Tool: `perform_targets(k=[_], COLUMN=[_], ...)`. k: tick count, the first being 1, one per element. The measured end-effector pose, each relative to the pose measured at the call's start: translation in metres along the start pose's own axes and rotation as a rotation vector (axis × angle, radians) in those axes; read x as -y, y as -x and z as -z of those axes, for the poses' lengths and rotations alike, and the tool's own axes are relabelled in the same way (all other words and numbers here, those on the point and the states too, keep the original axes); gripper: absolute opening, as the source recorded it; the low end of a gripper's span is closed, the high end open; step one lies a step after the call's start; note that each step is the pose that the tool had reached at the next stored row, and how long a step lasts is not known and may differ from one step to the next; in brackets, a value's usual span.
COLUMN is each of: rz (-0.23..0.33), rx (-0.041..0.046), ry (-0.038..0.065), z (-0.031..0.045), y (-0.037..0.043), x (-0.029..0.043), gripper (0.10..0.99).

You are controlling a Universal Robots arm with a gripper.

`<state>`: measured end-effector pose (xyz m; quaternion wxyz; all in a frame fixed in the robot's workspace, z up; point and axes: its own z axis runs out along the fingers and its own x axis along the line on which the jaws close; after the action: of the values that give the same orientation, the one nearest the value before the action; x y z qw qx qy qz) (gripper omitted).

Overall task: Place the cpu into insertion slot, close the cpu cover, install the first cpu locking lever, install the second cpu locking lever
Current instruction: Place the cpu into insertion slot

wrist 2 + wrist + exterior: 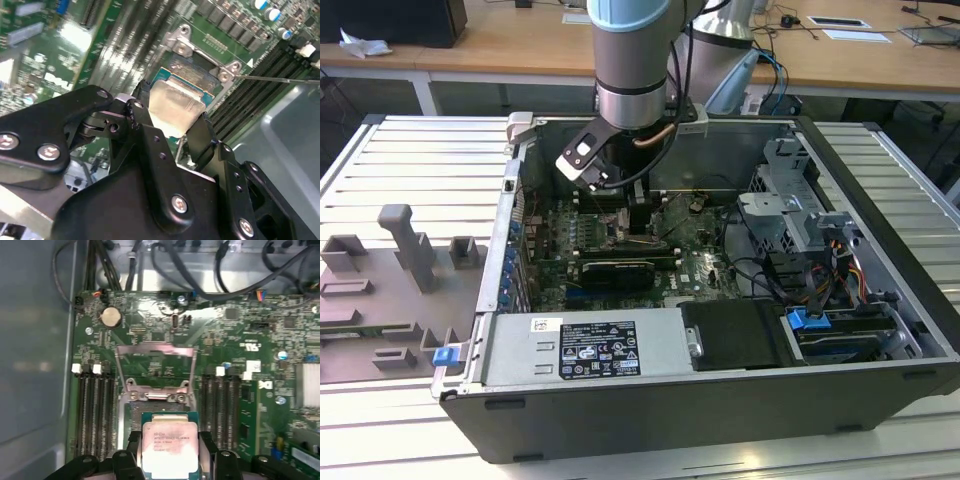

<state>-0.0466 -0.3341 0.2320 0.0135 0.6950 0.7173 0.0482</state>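
My gripper [638,222] reaches down into the open computer case over the green board. It is shut on the cpu [169,446], a flat square chip with a pale metal top, held by its two opposite edges between the black fingers [202,136]. The cpu [175,106] hangs level just above the insertion slot [134,411], whose dark centre and silvery rim [192,75] show past the chip's far edge. The cpu cover [155,350], a thin metal frame with a square window, stands swung open beyond the slot. A thin metal lever rod [280,79] sticks out sideways from the socket.
Long black memory slots [95,410] flank the socket on both sides. A black card [615,272] lies across the board nearer the case front. A drive cage [785,205] and cable bundles [820,270] fill the exterior view's right. Grey fixture blocks [410,245] sit outside the case.
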Motion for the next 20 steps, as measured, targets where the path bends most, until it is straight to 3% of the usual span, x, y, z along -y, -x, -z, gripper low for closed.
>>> perform_targets(k=[5,9,20], rz=[-0.021,-0.024,-0.046], rx=[0.0018,0.0021,0.0041], ry=[0.001,0.001,0.002], z=[-0.0065,-0.0195,-0.0288], y=[-0.0026,-0.0065,-0.0102], x=[0.0015,0.004,0.0047], gripper=[0.541,0.541,0.541])
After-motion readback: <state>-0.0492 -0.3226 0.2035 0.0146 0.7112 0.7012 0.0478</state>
